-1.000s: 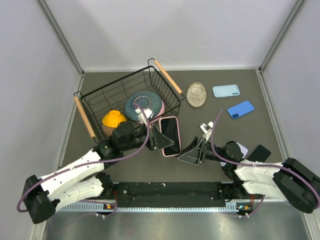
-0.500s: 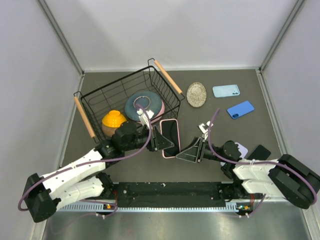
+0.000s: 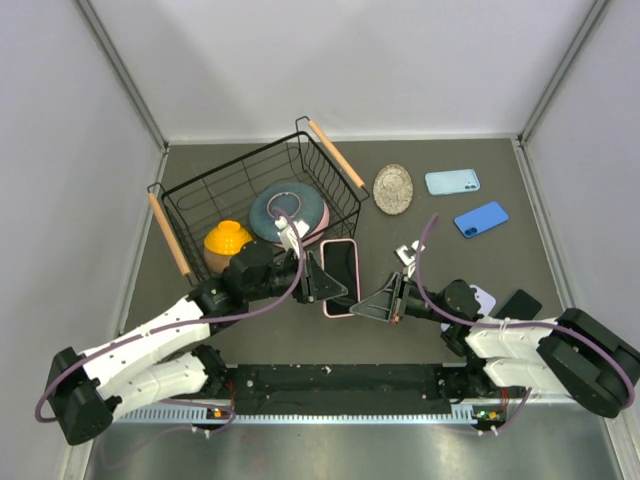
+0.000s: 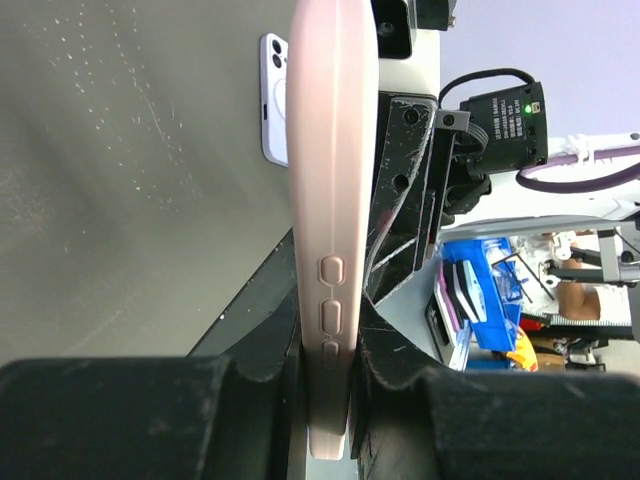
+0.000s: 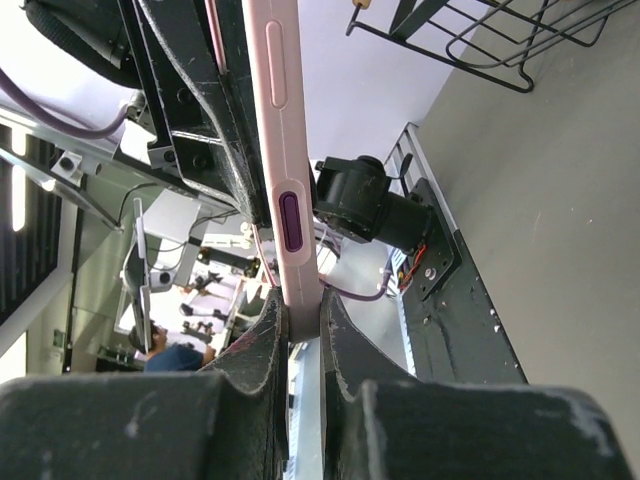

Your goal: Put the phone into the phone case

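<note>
The dark table (image 3: 500, 160) is the largest thing before me. On its left half stands the wire basket (image 3: 225, 163) with wooden handles, and inside it lie a blue plate (image 3: 300, 205) and, nearer my left arm, an orange bowl (image 3: 226, 240). Just right of the basket lies a silver dish (image 3: 393, 188).

The pink case (image 3: 342, 262) is between my two grippers, just in front of the basket's near corner. It is tipped up so that its dark face, the phone's screen inside the pink rim, shows from above. I cannot tell whether its lower end touches the table.

Further right, well apart from it, lie a pale blue phone (image 3: 452, 181) and a darker blue phone (image 3: 481, 219). Close beside my right arm are a lavender case (image 3: 483, 298) and a black phone (image 3: 518, 305). The lavender case also shows flat on the table from my left wrist (image 4: 274, 100).

My left gripper (image 3: 325, 278) is clamped on one long edge of the pink case. From that wrist the edge (image 4: 335, 200), with its side buttons, runs straight up out of my pinching fingers (image 4: 285, 345). My right gripper (image 3: 358, 308) is closed tight on the opposite edge, and from that wrist the pink edge (image 5: 280, 150) rises between my two fingers (image 5: 335, 325).
</note>
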### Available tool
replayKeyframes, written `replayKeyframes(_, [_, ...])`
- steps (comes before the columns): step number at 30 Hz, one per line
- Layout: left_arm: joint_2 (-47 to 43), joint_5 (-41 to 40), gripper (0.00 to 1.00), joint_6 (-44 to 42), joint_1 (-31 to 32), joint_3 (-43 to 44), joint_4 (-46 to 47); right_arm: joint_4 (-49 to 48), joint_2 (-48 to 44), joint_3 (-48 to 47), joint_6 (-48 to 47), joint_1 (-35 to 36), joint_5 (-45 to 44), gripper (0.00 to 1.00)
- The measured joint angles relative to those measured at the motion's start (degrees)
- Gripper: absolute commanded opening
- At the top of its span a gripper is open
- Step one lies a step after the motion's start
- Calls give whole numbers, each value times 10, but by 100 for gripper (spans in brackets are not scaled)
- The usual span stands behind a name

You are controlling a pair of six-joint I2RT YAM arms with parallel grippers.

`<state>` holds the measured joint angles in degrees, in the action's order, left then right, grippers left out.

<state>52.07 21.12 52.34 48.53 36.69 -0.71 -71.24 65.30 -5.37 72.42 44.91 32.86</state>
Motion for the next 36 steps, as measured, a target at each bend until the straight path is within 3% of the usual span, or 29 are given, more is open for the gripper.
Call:
replayKeyframes(4, [15,9,1,-14,-1,18,-16,5,-6,0,2,0,-3,0])
replayKeyframes(6, [18,15,14,-16,-1,21,-15,14,-18,1,-3,0,-6,0])
replayKeyframes(8, [19,18,41,-16,-1,22,-12,30,-37,2,-12,0,-8,0])
replayKeyframes(9, [18,19,48,-17,-1,23,-10,41,-49,2,-16,0,-11,0])
replayKeyframes(17, [-12,5,50,-33,0,8,-19,188,-196,0,-69,0,-29,0])
replayKeyframes(23, [-31,3,70,-35,0,-5,11,289,-283,-3,-99,0,-43,0])
replayKeyframes(29, [-36,-38,99,-50,0,-5,-26,393,-332,-4,-113,0,-69,0])
replayKeyframes(36, [-83,-126,99,-91,0,4,-123,529,-351,-8,-145,0,-104,0])
